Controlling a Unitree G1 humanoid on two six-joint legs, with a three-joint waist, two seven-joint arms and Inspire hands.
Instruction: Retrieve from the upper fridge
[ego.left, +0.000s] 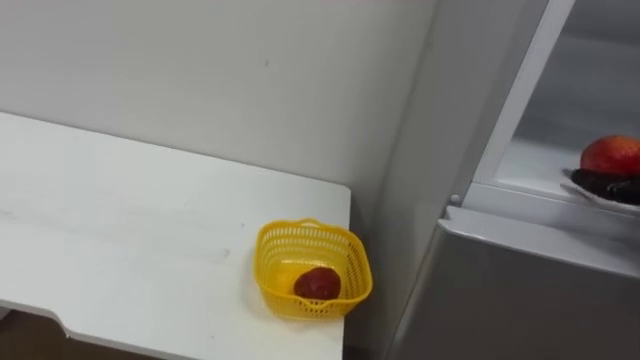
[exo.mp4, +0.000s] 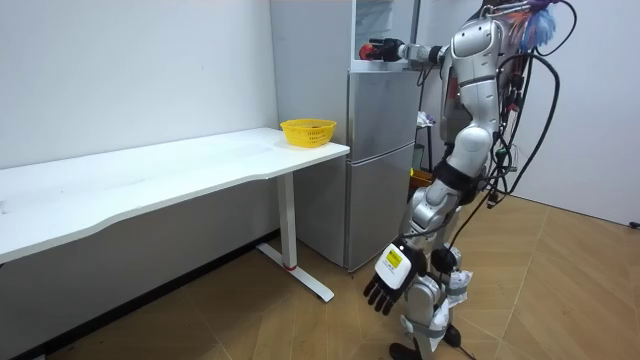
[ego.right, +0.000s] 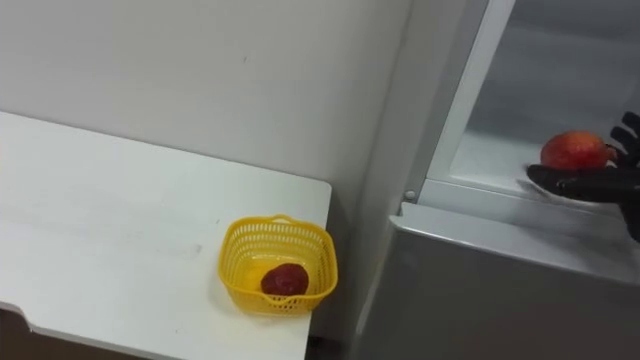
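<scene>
1. Left eye view: the fridge (ego.left: 520, 290) has its upper compartment open, and a red pomegranate (ego.left: 612, 153) sits on the shelf inside. The dark right hand (ego.left: 603, 186) lies low at the pomegranate's front, touching it or just beside it. On the table (ego.left: 120, 230) next to the fridge, a yellow basket (ego.left: 270, 262) holds another red fruit (ego.left: 317, 283).
2. Room view: the robot stands upright at the fridge, its right arm stretched level into the upper compartment. The left hand (exo.mp4: 388, 278) hangs low by the leg, fingers relaxed and holding nothing.
3. Right eye view: the right hand is at the pomegranate's front and right side — whether it has clamped on the pomegranate I cannot tell.
4. The step in hand, as I judge it, is the grasp inside the fridge. The next move calls for a firm hold on the pomegranate, then drawing it out over the shelf's front edge — probably toward the basket.
</scene>
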